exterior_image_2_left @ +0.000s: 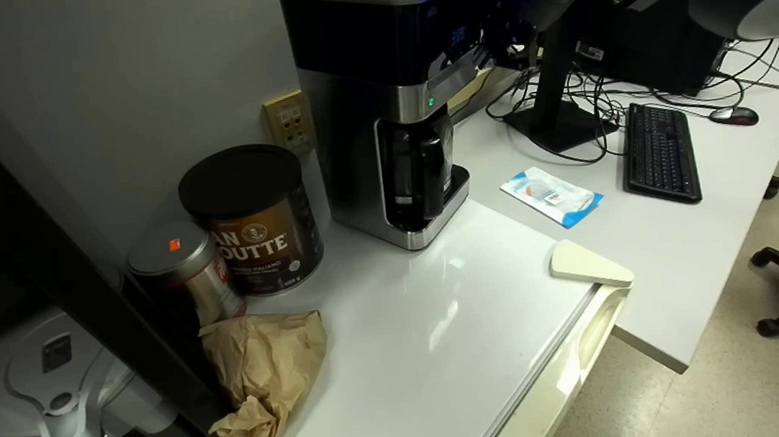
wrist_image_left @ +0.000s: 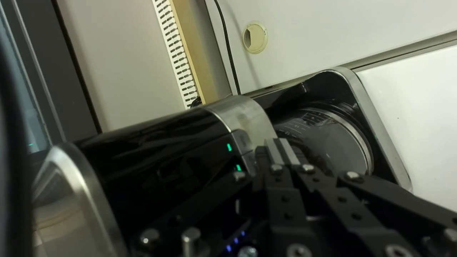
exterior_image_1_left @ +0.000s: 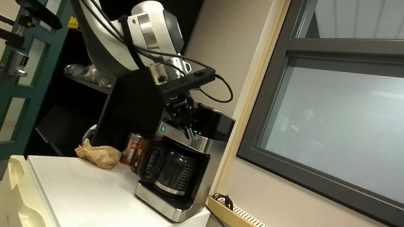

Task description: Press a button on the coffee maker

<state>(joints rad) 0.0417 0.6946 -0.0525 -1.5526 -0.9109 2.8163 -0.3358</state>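
The coffee maker (exterior_image_2_left: 369, 97) (lit) faces the end effector (exterior_image_2_left: 486, 55).

in an exterior view we see glare on the white surface (exterior_image_2_left: 404, 362) at lower centre and deep shadow at upper left; our wrist view blurs darkly along its left edge.

Free room between coffee maker (exterior_image_2_left: 367, 105) and bag (exterior_image_2_left: 271, 365)

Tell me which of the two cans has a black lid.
The larger brown can lettered "OUTTE", nearer the coffee maker; the smaller illy can has a grey lid with an orange sticker.
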